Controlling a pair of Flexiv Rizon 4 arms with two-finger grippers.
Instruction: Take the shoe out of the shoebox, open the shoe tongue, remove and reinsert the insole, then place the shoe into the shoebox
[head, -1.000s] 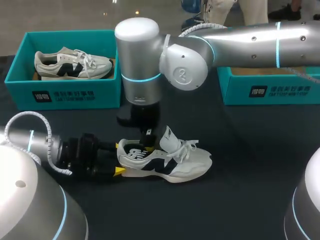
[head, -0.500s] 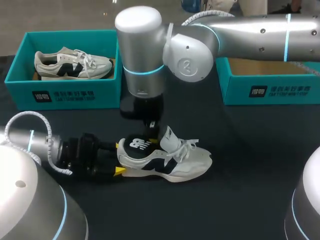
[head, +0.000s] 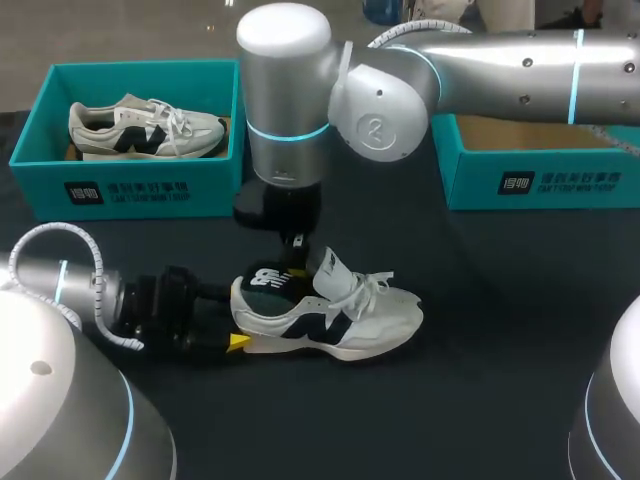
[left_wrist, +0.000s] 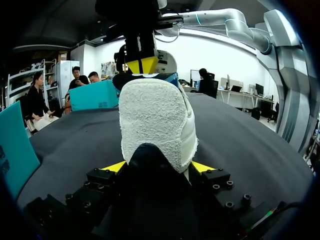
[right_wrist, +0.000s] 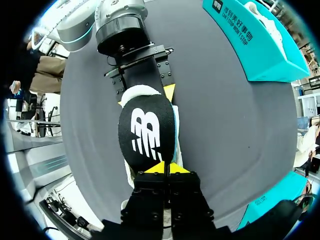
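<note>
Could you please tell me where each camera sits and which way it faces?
Head view: fixed above and behind, looking down on the table; both arms enter, left gripper clamping the shoe at its heel, right gripper over it.
Left wrist view: on the left wrist, looking along its fingers at the heel.
Right wrist view: on the right wrist, looking down at the insole pinched in its tips.
Shared: each wrist view shows the other arm's gripper.

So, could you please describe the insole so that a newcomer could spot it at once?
On the table, in front of the left teal shoebox, lies a white-and-navy shoe gripped at its heel by the left end effector. The insole rises from its opening, pinched by the right end effector: the only flat black piece, with a white logo.
</note>
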